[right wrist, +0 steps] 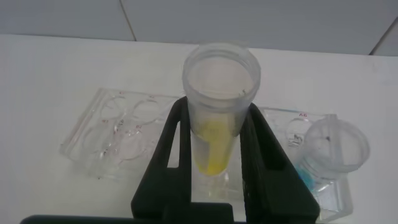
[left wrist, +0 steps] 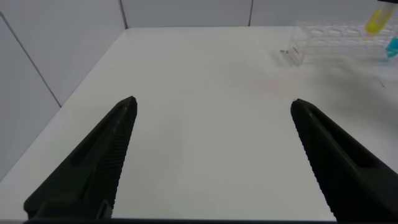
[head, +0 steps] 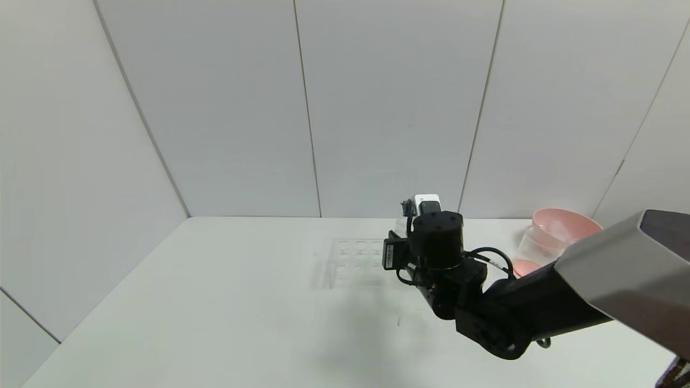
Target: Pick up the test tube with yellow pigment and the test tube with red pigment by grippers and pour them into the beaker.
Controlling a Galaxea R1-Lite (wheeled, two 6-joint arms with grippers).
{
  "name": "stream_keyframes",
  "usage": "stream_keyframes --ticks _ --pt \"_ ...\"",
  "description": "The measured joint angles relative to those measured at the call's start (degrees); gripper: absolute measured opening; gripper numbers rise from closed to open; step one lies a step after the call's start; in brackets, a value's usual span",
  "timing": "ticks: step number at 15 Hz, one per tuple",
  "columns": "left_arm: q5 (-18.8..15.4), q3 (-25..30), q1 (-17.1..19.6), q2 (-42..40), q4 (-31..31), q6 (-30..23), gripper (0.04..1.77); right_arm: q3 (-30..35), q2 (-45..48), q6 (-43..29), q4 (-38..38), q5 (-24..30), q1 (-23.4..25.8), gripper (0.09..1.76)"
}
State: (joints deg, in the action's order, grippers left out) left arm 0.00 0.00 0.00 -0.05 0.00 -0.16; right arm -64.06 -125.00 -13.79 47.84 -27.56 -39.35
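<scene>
The right end effector (right wrist: 214,158) is closed on the test tube with yellow pigment (right wrist: 217,106), its two black fingers (right wrist: 169,155) pressing the tube's sides while yellow liquid pools at the tube's rounded bottom. The tube stands upright over the clear rack (right wrist: 118,134), a see-through tray with round wells that sits on the white counter (head: 215,302). The tube's base hangs above the rack, clear of the wells.

Just beside the held tube, in the same rack, stands a second clear tube with blue liquid (right wrist: 333,149) at its bottom, untouched.

From the head camera, the right arm (head: 485,307) reaches in from the right and its bulky black wrist covers the rack's right part, hiding both tubes; only the rack's left wells (head: 353,258) show. Farther right, near the back wall, a pink bowl (head: 563,226) sits behind the arm, with the clear beaker (head: 536,248) touching or overlapping it in front.

The left end effector (left wrist: 211,155) hangs wide open over bare counter at the left, holding nothing, well apart from the rack (left wrist: 329,40), where yellow (left wrist: 376,22) and blue (left wrist: 392,46) tubes show at the far right.
</scene>
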Motion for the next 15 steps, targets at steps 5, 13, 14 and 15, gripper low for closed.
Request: stream_keyframes --ticks 5,13,14,15 --pt "0.00 0.00 0.00 0.00 0.00 0.00 1.76 0.01 7.67 1.21 -1.15 2.28 3.46 0.52" --pt "0.00 0.00 0.00 0.00 0.00 0.00 1.76 6.31 20.10 10.67 -3.94 26.67 31.09 0.52" --pt "0.00 0.00 0.00 0.00 0.00 0.00 1.76 6.99 20.65 13.19 -3.55 32.62 36.66 0.52" --pt "0.00 0.00 0.00 0.00 0.02 0.00 1.76 7.34 20.74 15.62 -2.93 37.94 41.67 0.52"
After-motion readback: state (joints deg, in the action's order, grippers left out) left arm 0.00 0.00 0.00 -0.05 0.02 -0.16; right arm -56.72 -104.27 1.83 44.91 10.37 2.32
